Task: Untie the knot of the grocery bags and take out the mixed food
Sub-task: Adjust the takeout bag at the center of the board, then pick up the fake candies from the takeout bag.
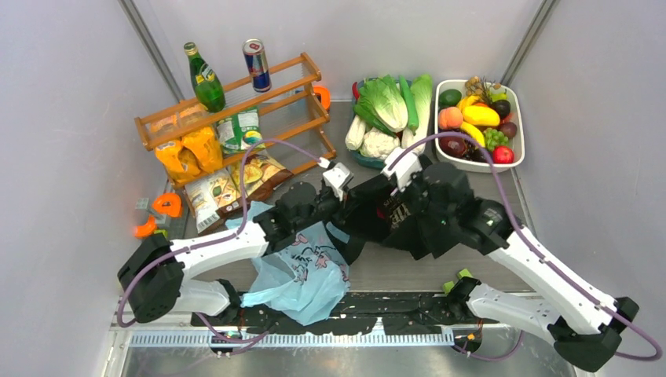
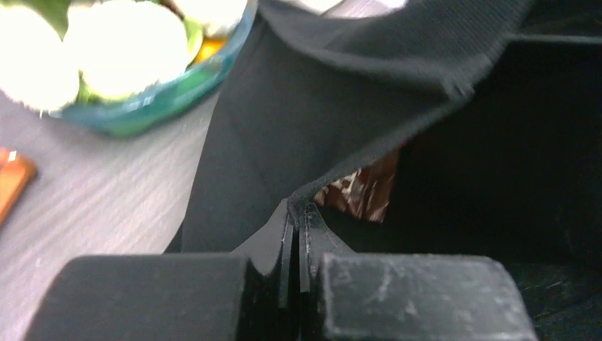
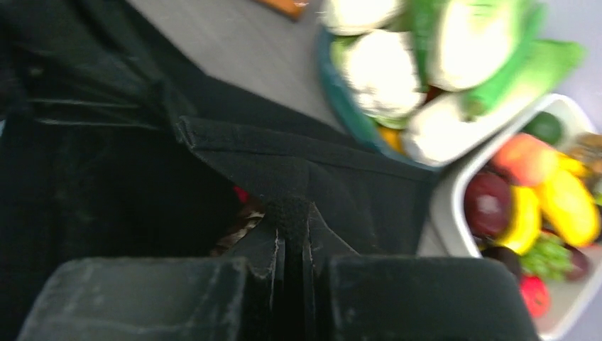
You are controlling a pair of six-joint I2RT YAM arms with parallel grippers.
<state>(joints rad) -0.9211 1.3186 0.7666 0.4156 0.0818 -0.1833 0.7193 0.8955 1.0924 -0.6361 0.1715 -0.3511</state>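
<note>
The black tote (image 1: 393,214) lies mid-table with both arms meeting over it. My left gripper (image 2: 297,207) is shut on the tote's fabric rim (image 2: 369,153); a shiny dark brown packet (image 2: 363,190) shows inside the opening. My right gripper (image 3: 291,214) is shut on another part of the rim (image 3: 284,153), with a patterned packet (image 3: 238,222) showing just inside. The light-blue plastic bag (image 1: 302,271) lies crumpled near the left arm. No knot shows in any view. Toy vegetables (image 1: 389,106) sit in a teal bowl (image 2: 152,106).
A white tray of fruit (image 1: 479,122) stands at the back right. At the back left a wooden rack (image 1: 236,110) holds a green bottle (image 1: 206,78), a can (image 1: 256,64) and orange crisp packs (image 1: 188,149). Snack packets (image 1: 232,188) lie before it.
</note>
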